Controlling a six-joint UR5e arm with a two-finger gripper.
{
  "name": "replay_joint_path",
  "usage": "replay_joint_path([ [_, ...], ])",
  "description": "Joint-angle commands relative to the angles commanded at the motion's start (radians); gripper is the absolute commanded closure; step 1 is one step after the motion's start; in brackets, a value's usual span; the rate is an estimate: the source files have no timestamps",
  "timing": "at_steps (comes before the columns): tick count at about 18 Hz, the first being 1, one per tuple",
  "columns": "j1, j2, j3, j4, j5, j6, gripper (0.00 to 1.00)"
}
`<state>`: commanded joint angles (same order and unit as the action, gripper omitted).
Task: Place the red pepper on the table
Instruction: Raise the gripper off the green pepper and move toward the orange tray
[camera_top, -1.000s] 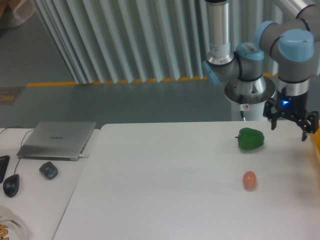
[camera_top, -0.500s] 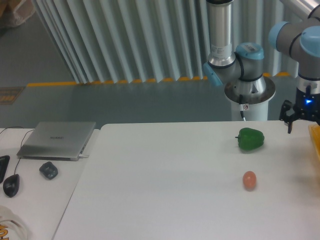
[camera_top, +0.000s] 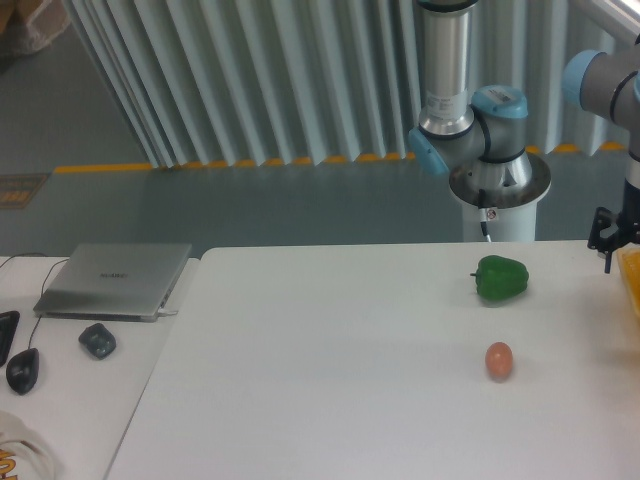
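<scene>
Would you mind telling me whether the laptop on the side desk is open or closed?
Closed. The laptop lies flat on the desk with its silver lid down, and no screen or keyboard shows.

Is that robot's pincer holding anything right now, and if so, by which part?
It cannot be told. The pincer is mostly cut off by the right edge of the picture; only one dark finger shows. The green pepper lies free on the table.

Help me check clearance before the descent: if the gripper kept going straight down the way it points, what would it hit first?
Probably the yellow-orange object at the frame's right edge, just below the gripper. Most of both is cut off and depth is unclear, so it could instead reach the table.
</scene>
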<state>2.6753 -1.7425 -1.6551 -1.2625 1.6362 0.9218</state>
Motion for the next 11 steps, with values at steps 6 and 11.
replay_joint_path([
  [6,-0.009,-0.008,0.001,0.014,0.015,0.066,0.0],
  [11,0.015,-0.005,-0.009,0.006,0.057,0.069,0.0],
])
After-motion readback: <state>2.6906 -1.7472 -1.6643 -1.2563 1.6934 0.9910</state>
